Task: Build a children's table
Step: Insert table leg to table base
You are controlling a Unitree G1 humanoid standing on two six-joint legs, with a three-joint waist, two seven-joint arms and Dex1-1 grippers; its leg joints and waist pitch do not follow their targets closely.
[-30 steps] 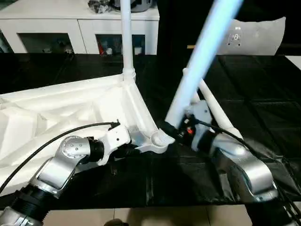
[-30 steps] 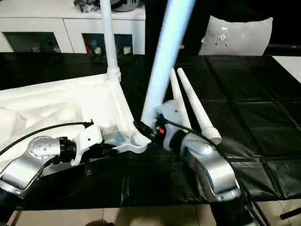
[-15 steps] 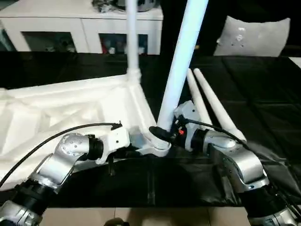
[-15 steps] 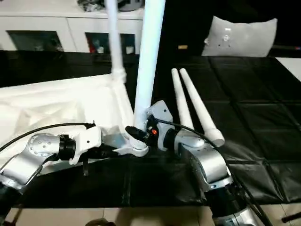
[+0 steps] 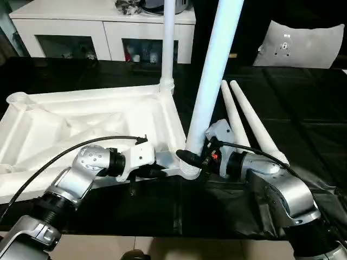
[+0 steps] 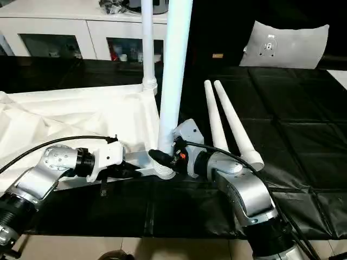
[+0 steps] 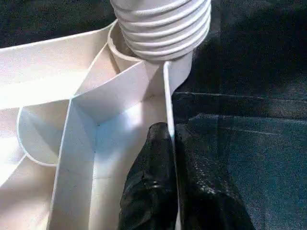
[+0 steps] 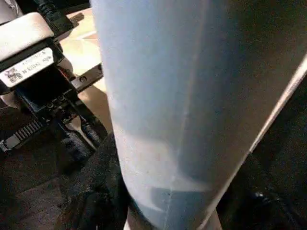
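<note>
i'm holding the leg (image 5: pixel 209 86) near-upright in the right gripper (image 5: pixel 196 158), jaws clasping its base over the corner socket (image 5: pixel 190 171). left gripper (image 7: pixel 169 158) is pinching the tabletop (image 5: pixel 81 122) rim just beside, steadying it.

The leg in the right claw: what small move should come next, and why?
Probably turn the leg to screw it down into the corner socket. Its threaded end sits at the socket mouth with the threads still exposed. The right claw grips the leg near its base, and the left claw pinches the tabletop wall to steady it.
</note>
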